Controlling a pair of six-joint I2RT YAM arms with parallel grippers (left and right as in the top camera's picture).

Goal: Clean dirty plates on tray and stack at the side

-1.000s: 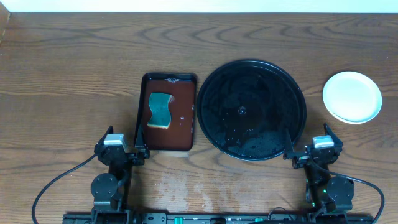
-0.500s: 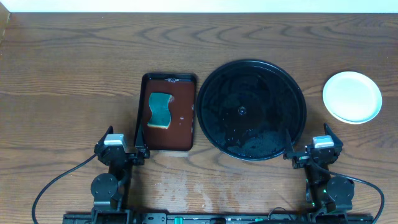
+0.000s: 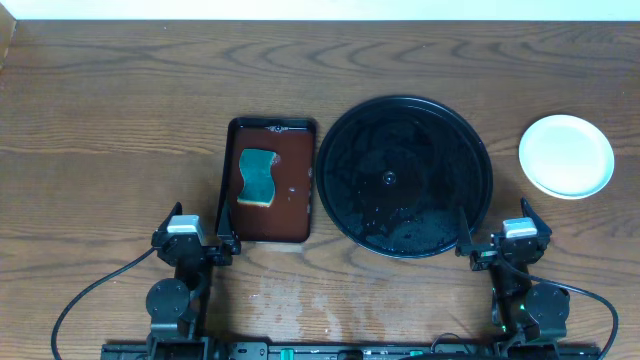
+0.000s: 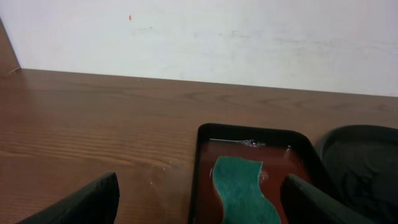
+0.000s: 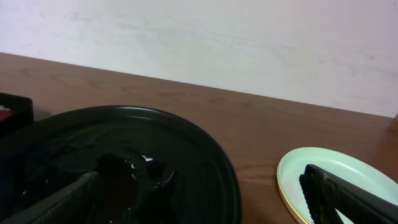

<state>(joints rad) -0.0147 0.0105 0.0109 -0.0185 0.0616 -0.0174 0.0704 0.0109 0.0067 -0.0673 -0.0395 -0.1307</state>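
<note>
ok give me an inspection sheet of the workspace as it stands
surface: wooden table, pale smear near the front edge
job's things: black tray holds no plates, droplets on it; plates sit on the table to its right, count cannot be told
clutter: brown tray left of the black tray, sponge lying in it
grippers: left tool and right tool both open, holding nothing, at the front edge
cables: black cables loop beside the arm bases, apart from both trays
surroundings: white wall behind the table; nothing else seen
</note>
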